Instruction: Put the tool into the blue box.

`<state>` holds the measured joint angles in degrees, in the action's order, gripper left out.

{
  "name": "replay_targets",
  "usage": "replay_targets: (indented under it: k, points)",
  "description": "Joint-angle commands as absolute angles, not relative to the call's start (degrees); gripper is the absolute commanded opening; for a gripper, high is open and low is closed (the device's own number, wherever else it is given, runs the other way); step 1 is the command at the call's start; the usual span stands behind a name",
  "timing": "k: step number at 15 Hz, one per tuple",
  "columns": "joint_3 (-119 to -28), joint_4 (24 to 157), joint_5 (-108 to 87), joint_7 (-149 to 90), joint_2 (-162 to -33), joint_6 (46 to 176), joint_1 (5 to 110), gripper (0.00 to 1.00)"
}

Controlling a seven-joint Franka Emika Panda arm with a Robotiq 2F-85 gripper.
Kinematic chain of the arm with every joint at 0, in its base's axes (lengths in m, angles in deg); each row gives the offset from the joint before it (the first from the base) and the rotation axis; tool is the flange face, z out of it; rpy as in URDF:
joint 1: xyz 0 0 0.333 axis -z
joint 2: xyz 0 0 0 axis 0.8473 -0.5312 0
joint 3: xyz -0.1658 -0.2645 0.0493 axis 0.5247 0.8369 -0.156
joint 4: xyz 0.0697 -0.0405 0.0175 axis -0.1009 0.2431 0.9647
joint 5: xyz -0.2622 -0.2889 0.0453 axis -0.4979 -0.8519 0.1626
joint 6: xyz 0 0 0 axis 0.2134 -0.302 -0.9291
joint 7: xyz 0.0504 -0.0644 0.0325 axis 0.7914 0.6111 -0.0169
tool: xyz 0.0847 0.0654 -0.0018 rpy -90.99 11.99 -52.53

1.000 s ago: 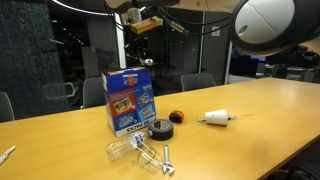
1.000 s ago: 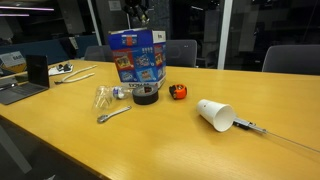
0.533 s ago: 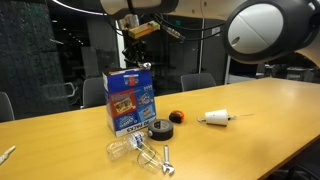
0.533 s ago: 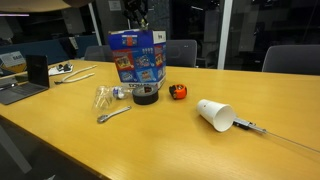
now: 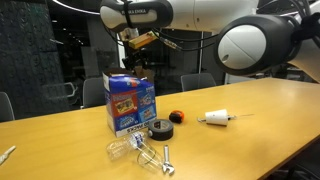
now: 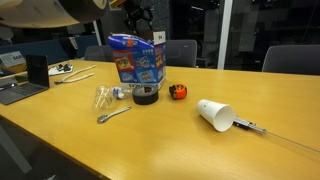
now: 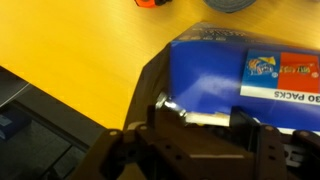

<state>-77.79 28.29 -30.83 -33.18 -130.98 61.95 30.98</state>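
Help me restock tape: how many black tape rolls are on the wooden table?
1. The black tape roll lies flat at the base of the blue printed carton, beside a small orange object. Others may hide behind it.

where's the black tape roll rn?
The black tape roll lies on the table at the foot of the blue box in both exterior views, with the small orange item just right of it.

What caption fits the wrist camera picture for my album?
The gripper poised over the blue box, yellow table beside it.

Blue box (image 7: 225,75) cut off by the wrist view's right edge, hand (image 7: 198,120) blurred, grip unclear.
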Motion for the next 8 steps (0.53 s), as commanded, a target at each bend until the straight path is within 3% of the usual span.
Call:
replay_targets:
  k: [1,6,8]
  points:
    - [-76.21,21.42,-29.37,-35.13,-134.47,58.85,30.58,1.0]
    - [-75.25,19.32,-29.02,-35.46,-135.19,56.1,30.92,1.0]
    - [-74.52,24.48,-29.19,-34.33,-131.52,56.49,31.11,0.99]
